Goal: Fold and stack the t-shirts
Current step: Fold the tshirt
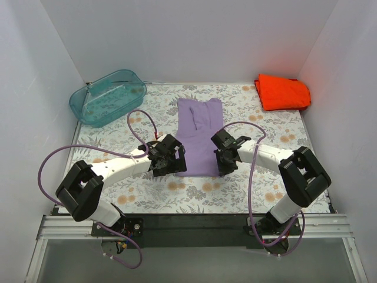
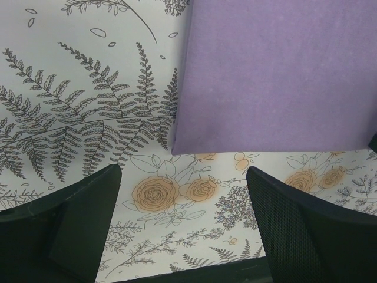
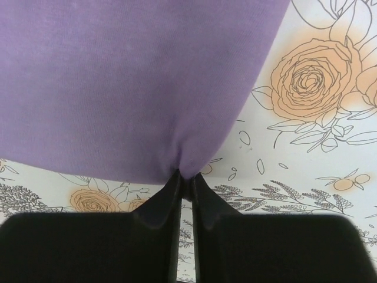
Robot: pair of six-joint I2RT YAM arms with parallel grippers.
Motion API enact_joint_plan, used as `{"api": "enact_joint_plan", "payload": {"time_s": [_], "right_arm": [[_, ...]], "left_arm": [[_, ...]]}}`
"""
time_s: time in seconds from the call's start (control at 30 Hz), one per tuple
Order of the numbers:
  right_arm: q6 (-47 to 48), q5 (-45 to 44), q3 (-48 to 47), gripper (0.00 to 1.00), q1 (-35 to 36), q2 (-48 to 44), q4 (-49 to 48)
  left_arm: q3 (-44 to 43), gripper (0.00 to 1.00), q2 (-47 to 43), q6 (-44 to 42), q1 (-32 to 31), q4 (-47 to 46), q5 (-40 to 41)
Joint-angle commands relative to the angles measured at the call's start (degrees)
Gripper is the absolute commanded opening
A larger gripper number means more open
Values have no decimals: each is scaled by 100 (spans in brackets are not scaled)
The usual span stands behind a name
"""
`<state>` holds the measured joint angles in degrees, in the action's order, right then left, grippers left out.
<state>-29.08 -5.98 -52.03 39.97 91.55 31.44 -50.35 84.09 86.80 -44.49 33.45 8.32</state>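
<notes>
The lavender-purple t-shirt (image 1: 199,132) lies folded into a long strip in the middle of the table. My right gripper (image 1: 222,167) is shut on its near right hem corner (image 3: 187,168), and the cloth puckers at the fingertips. My left gripper (image 1: 166,164) is open and empty, just off the shirt's near left corner (image 2: 177,147); its fingers (image 2: 65,230) stand wide apart over the flowered cloth. The orange-red t-shirt (image 1: 283,92) lies folded at the far right corner.
A translucent teal tub (image 1: 108,96) stands at the far left. The flowered tablecloth (image 1: 118,194) covers the table. White walls close in the left, far and right sides. Purple cables loop from both arms.
</notes>
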Motion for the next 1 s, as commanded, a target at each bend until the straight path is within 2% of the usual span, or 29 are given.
{"api": "enact_joint_plan", "payload": {"time_s": [0.0,0.07,0.27,0.37,0.4,0.43,0.53,0.8,0.97], "right_arm": [[-98,-106,281,13,73,486,380],[-72,-62,299,2,82,548,363],[25,61,378,1,90,619,222],[69,105,413,1,82,610,170],[78,140,422,1,82,592,161],[95,158,430,1,82,601,134],[122,193,439,1,82,610,108],[166,290,439,1,82,645,46],[175,299,422,1,82,636,38]], "left_arm": [[-186,87,-7,21,-33,91,126],[-230,87,54,21,-33,118,109],[-493,84,449,-32,-42,249,170],[-660,68,739,-111,-42,285,162],[-695,53,792,-137,-51,293,170],[-765,47,897,-164,-60,328,179],[-827,31,977,-190,-69,355,267],[-1003,31,1337,-225,-69,566,364],[-1100,31,1680,-260,-104,856,127]]}}
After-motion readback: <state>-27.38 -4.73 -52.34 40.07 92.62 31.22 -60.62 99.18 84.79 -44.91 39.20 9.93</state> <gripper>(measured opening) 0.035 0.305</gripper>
